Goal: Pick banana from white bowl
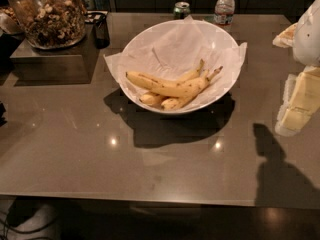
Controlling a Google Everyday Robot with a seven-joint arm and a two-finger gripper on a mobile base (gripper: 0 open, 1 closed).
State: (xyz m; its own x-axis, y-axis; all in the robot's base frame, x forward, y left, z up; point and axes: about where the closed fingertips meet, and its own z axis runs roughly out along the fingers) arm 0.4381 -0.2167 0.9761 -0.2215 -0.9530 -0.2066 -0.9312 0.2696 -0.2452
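The banana, long, yellow and brown-speckled, lies across the middle of the white bowl, stem pointing up to the right. It rests on top of slimmer bananas. The bowl is lined with crinkled white paper that sticks out past its rim, and it stands at the table's centre back. My gripper, white and pale yellow, hangs at the right edge of the view, well to the right of the bowl and above the table. It holds nothing that I can see.
A glass jar of nuts stands on a dark box at the back left. A green can and a water bottle stand behind the bowl. The table's front edge runs along the bottom.
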